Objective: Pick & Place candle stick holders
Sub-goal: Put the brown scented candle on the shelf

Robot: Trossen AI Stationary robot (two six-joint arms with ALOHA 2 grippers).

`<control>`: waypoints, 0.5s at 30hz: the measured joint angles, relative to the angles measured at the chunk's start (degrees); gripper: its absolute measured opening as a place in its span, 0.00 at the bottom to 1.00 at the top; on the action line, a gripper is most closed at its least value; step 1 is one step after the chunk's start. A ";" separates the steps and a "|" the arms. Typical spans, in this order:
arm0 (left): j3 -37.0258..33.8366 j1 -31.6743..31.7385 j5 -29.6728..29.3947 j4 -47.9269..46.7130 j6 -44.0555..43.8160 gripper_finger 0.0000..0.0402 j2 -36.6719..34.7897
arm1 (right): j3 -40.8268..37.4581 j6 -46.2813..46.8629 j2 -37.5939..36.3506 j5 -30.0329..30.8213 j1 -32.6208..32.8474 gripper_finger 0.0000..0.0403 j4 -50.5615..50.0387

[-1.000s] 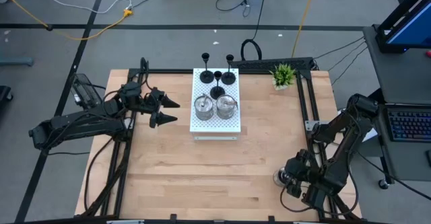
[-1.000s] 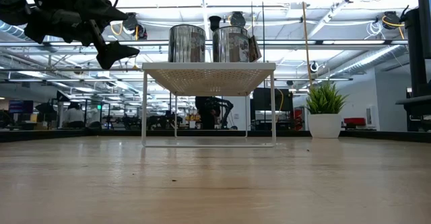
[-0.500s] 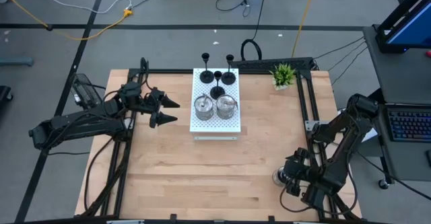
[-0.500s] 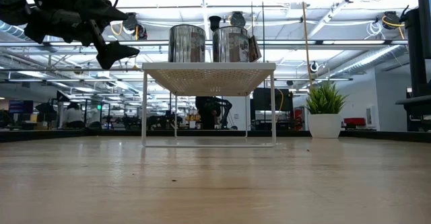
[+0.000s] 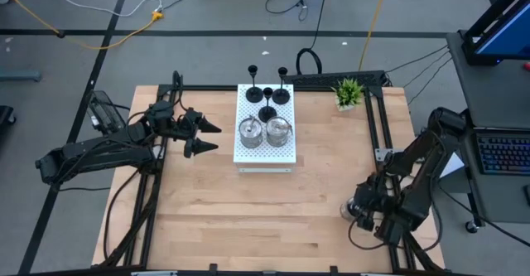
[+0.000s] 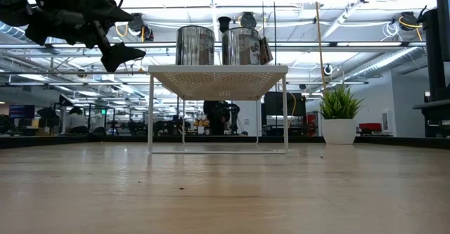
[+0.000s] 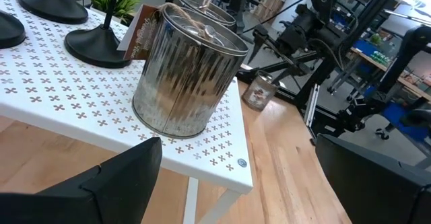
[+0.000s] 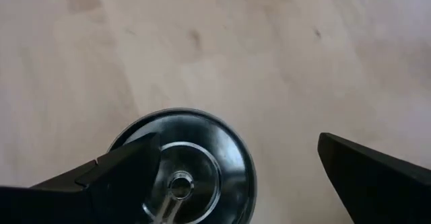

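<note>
A: On the far middle of the wooden counter (image 5: 248,210), seen from above, what stands on the white perforated rectangular board (image 5: 265,147)?
B: Three black thin-stemmed candle holders (image 5: 267,113) and two shiny silver-glass round holders (image 5: 278,130). The left pincer (image 5: 205,137) hovers left of it, released.

A: From table height?
B: The silver pair tops the raised board; a small green potted plant (image 6: 339,116) sits right.

A: And the right wrist camera?
B: The right pincer (image 8: 236,177), spread wide, hangs over the third silver holder (image 8: 185,177) at the counter's near right.
</note>
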 joint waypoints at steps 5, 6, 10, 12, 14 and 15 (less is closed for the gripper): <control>0.00 0.02 0.00 -0.01 0.02 0.99 -0.02 | -0.05 -0.26 -5.26 1.45 0.00 0.99 0.16; 0.01 0.00 0.00 0.01 0.06 0.99 0.00 | -0.04 -0.16 -5.83 1.37 0.00 0.99 0.03; 0.01 0.02 0.00 0.02 0.07 0.99 -0.02 | -0.04 0.22 -7.29 0.72 0.00 0.99 0.63; 0.01 0.01 0.00 -0.01 0.10 0.99 -0.01 | -0.04 0.75 -7.50 -0.72 0.00 0.99 0.59; 0.00 0.02 0.00 0.00 0.12 0.99 0.01 | -0.04 1.85 -7.69 -1.74 0.01 0.99 1.83; 0.00 -0.01 0.00 0.00 0.16 0.99 -0.02 | -0.02 2.02 -7.72 -2.32 0.07 0.99 2.70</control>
